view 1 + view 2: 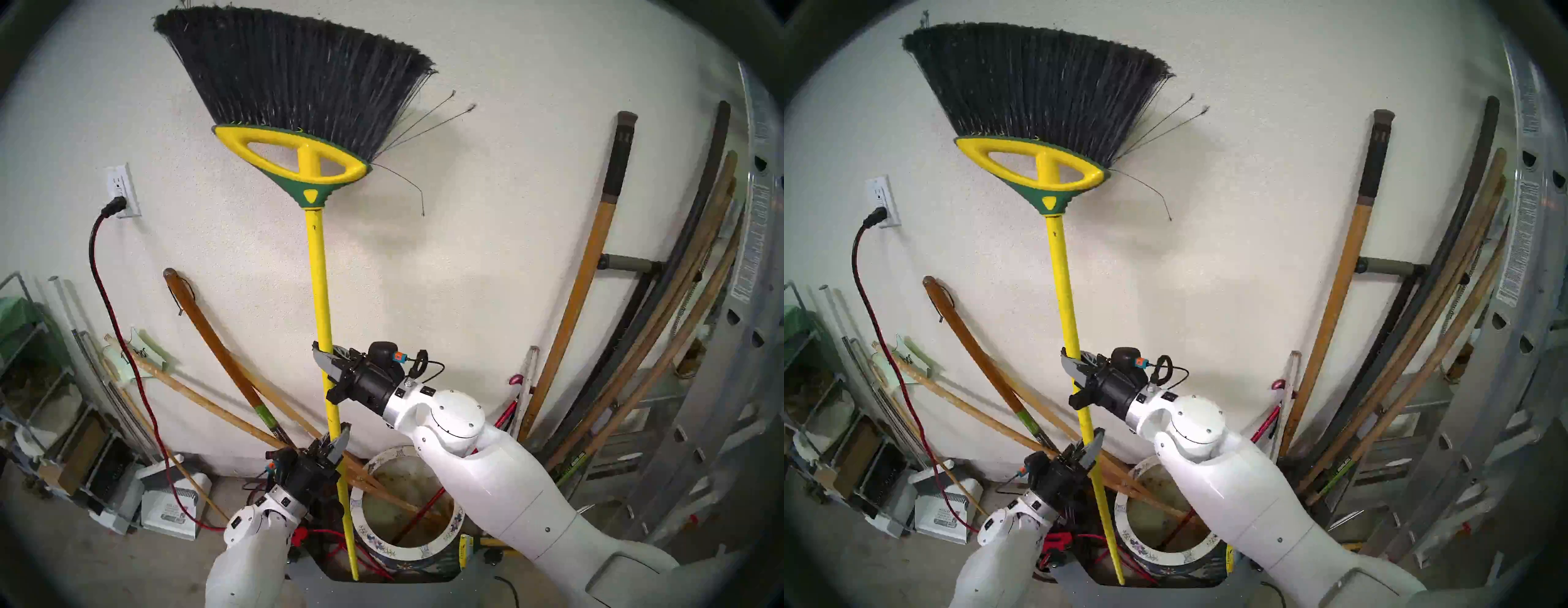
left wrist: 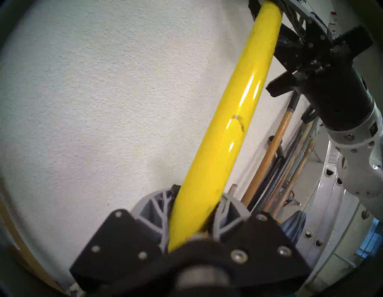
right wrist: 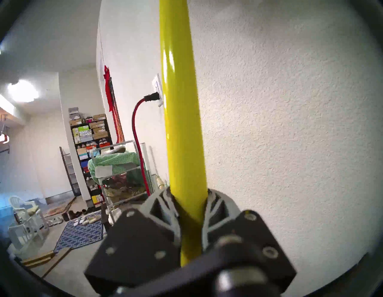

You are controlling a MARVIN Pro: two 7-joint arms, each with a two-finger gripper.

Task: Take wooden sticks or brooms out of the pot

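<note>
The broom [image 1: 321,297] stands upright against the wall, with its black bristles and yellow-and-green head [image 1: 292,157] at the top. My right gripper [image 1: 324,367] is shut on its yellow pole. My left gripper [image 1: 337,441] is shut on the pole just below. The pole's lower tip [image 1: 355,575] is to the left of the pot's flowered white rim [image 1: 418,552], outside the opening. Several tan wooden poles [image 1: 203,399] and a thin red stick [image 1: 420,513] lean out of the pot. The wrist views show the pole [image 2: 223,132] [image 3: 180,103] between the fingers [image 2: 155,205] [image 3: 163,205].
Long-handled tools [image 1: 585,271] and a metal ladder [image 1: 755,297] lean at the right. A red cord [image 1: 110,297] runs from the wall outlet [image 1: 123,191] down to the floor. Shelves [image 1: 42,382] and a white appliance [image 1: 169,505] stand at the left.
</note>
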